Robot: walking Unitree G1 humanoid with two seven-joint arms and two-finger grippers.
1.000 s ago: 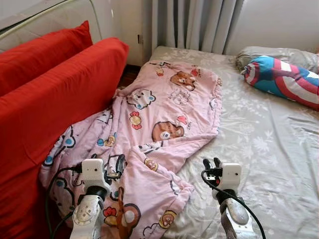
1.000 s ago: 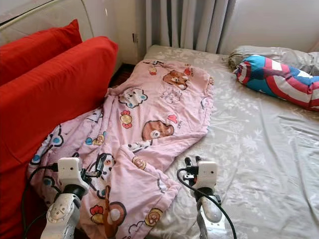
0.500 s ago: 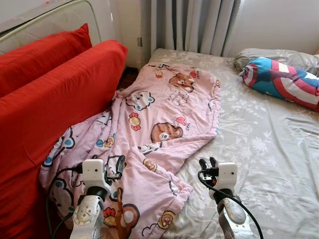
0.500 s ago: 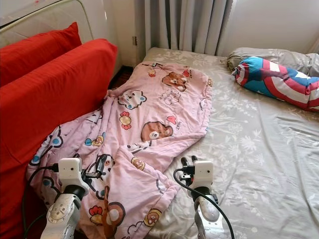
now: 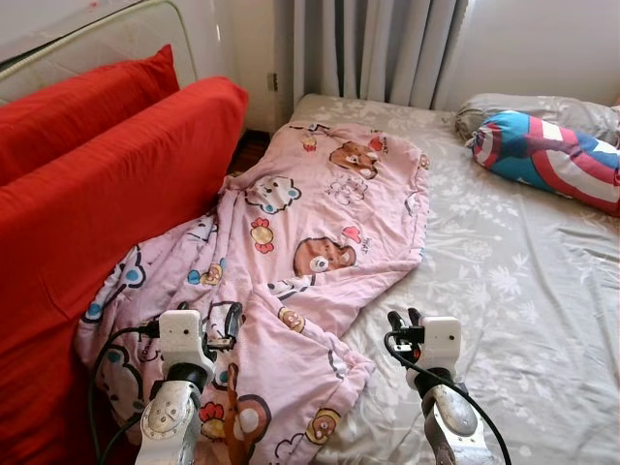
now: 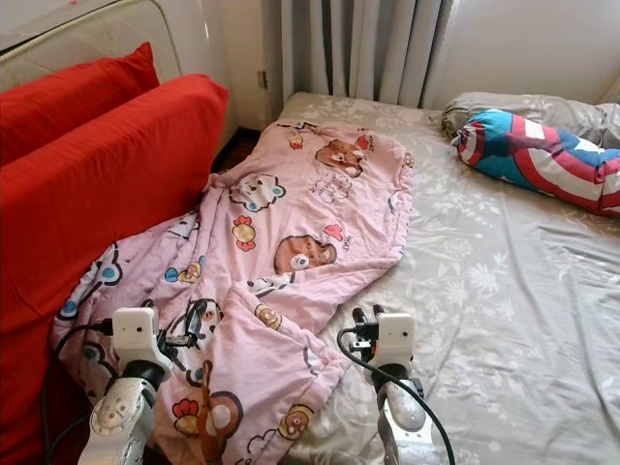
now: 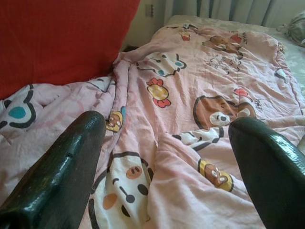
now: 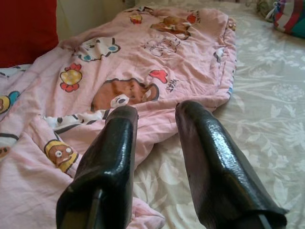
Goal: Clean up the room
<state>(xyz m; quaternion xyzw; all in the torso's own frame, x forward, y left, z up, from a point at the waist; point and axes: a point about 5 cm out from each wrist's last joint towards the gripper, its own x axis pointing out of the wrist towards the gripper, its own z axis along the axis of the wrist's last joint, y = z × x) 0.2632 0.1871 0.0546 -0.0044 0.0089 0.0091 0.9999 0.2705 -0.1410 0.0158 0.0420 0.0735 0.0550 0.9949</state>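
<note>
Left gripper: fingers spread wide, empty, poised above the rumpled pink blanket. Right gripper: fingers slightly parted, empty (blanket edge directly ahead), over the grey bedsheet. Beyond: red cushions, striped pillow.

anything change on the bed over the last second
Nothing was grasped or released. The head camera tilted slightly, shifting the whole picture. The left gripper still hovers open over the pink blanket; the right gripper remains above the grey sheet. The striped pillow lies unmoved.
</note>
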